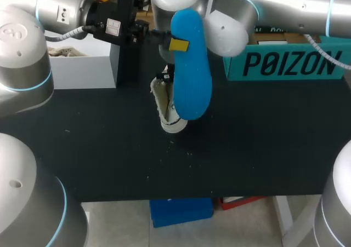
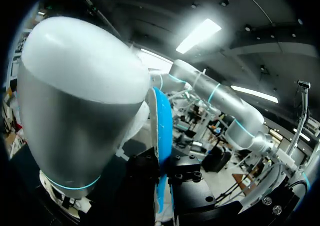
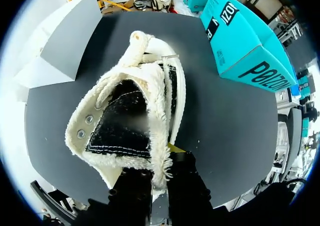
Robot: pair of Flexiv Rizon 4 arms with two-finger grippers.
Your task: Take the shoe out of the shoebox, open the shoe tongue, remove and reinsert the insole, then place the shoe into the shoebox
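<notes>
A blue insole (image 1: 192,72) hangs upright above the table, and my left gripper (image 1: 178,43) is shut on its upper part, one yellow tip showing against it. In the left wrist view the insole (image 2: 162,136) stands edge-on between that gripper's (image 2: 162,173) black fingers. Behind and below it is the cream fleece-lined shoe (image 1: 167,107), toe down on the black table. My right gripper (image 3: 161,161) is shut on the shoe's (image 3: 135,105) fleecy heel rim, with the tongue folded open and the dark inside showing. In the head view that gripper is mostly hidden behind the insole.
The teal shoebox (image 1: 285,61) stands at the back right, also in the right wrist view (image 3: 245,40). A white open box (image 1: 82,63) stands at the back left, seen as the white box (image 3: 65,40) beyond the shoe. The black table (image 1: 247,143) lies bare in front.
</notes>
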